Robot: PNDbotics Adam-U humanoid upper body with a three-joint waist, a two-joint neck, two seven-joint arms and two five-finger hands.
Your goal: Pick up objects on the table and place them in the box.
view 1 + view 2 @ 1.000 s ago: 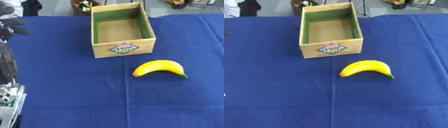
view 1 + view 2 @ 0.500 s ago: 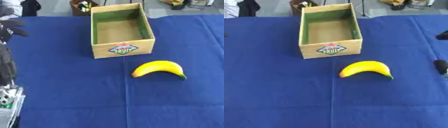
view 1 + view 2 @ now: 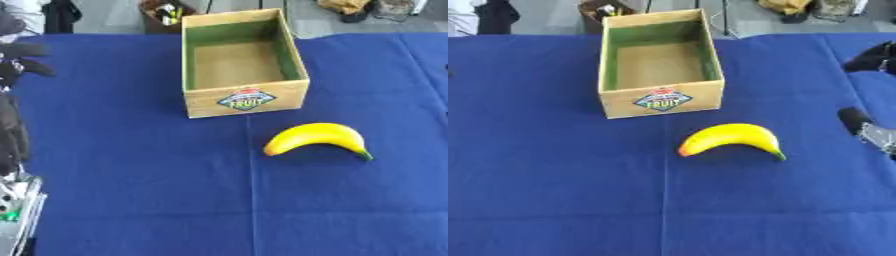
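Right eye view cuts off the right hand (image 3: 866,125) beside the banana (image 3: 732,139); its fingers' state is unclear.

Box behind, banana in front, both on the counter.
The open cardboard fruit box (image 3: 243,65) sits toward the far side of the blue-clothed counter (image 3: 131,165); the curved yellow banana (image 3: 318,138) lies apart, nearer and slightly right.
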